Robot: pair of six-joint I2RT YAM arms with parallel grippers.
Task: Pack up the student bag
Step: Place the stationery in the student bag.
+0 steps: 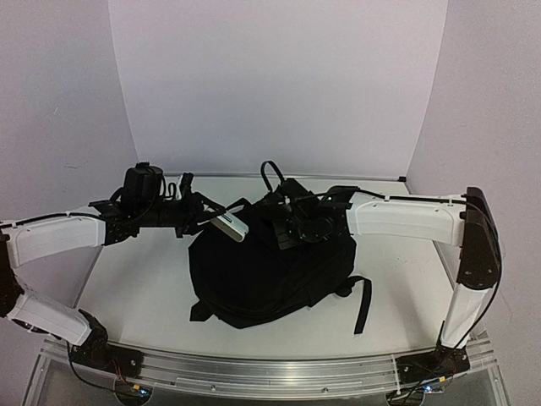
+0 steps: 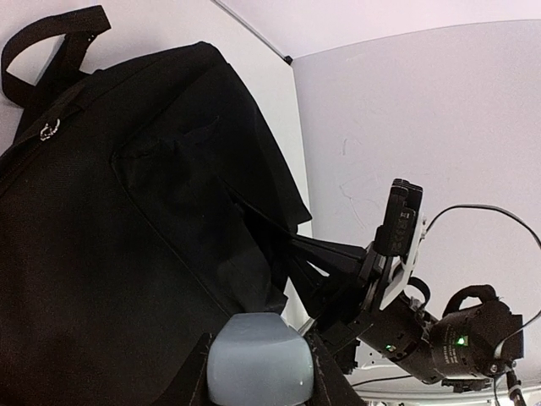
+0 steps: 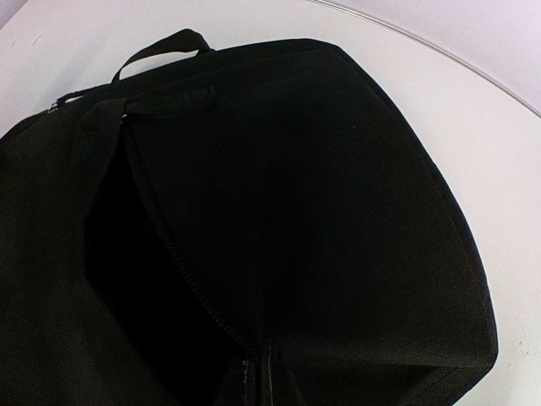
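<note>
The bag (image 1: pixel 270 275) lay at table (image 1: pixel 135 279) centre. The right gripper (image 1: pixel 283 227), pinching its rim at twelve o'clock, probably needed to lift it wide; the left gripper (image 1: pixel 214 221), at ten o'clock, clamped a pale item (image 1: pixel 232 229).

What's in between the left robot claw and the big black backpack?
A pale grey rounded oblong object, clamped in the left gripper, pokes toward the large black fabric backpack. The top view shows it; nothing else lies between.

White table (image 1: pixel 144 279), aluminium rail (image 1: pixel 279 372) along near edge — pale oblong object (image 1: pixel 228 227), tilted.
</note>
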